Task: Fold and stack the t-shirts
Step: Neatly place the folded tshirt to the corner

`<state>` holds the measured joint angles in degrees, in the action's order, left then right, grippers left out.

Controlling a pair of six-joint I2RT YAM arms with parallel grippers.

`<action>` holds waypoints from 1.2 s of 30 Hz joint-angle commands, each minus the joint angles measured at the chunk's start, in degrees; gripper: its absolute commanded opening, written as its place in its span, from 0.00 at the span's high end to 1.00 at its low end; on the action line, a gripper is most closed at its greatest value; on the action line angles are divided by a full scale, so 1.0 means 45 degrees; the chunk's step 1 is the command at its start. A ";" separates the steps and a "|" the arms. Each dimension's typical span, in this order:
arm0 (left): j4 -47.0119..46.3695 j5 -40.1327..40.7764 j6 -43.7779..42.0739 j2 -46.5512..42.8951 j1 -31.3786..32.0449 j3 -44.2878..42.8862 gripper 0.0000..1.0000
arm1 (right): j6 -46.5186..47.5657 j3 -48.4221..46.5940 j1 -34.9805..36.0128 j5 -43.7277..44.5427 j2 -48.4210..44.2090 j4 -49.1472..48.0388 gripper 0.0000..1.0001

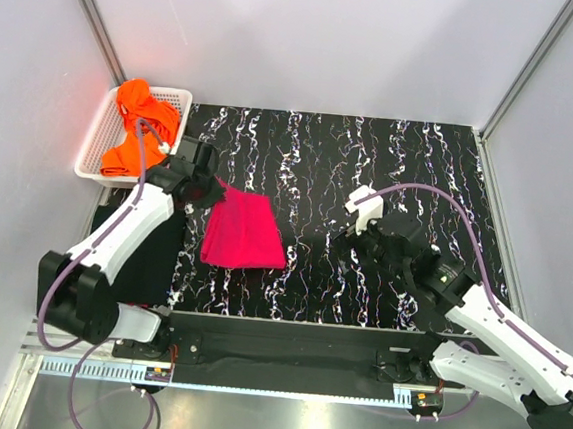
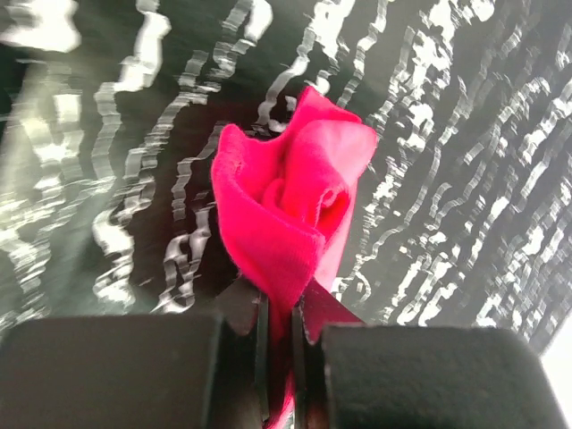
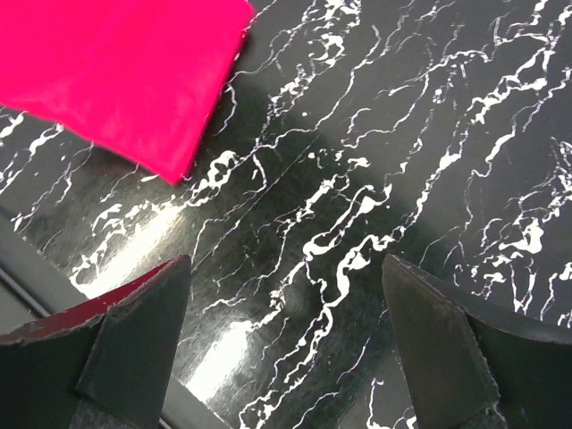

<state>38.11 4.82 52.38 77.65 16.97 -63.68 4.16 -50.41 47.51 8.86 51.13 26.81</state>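
Left jaws clamp the pink t-shirt (image 1: 245,233) by a corner; right jaws wide, empty. I'd lift little and drag slowly so the folds hold.

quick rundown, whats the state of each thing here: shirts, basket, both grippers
pink t-shirt: folded flat on the mat, far-left corner pinched and bunched
orange t-shirts: crumpled, unfolded, in the basket
basket: upright, holding orange cloth
black cloth: lying flat by the mat's left edge, partly under the left arm
left gripper: shut on the pink t-shirt
right gripper: open, empty, over bare mat
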 commanded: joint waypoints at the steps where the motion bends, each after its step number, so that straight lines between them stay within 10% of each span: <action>1: 0.1665 0.2404 0.0235 -0.1043 -0.0119 -0.1725 1.00 | 0.0070 -0.0047 -0.0030 -0.0505 -0.0328 0.0136 0.06; 16: 0.6472 0.3597 0.1270 -0.0049 -0.1935 -0.6569 1.00 | -0.0300 0.0050 -0.0030 -0.1227 -0.0172 0.0195 0.07; 36: 0.8407 0.5628 0.5449 -0.1377 -0.4298 -0.6103 1.00 | -0.0437 0.0207 -0.0030 -0.1364 0.0082 0.0215 0.06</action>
<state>77.28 27.51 74.54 71.50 -0.69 -91.33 2.70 -49.45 47.51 3.40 51.62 28.62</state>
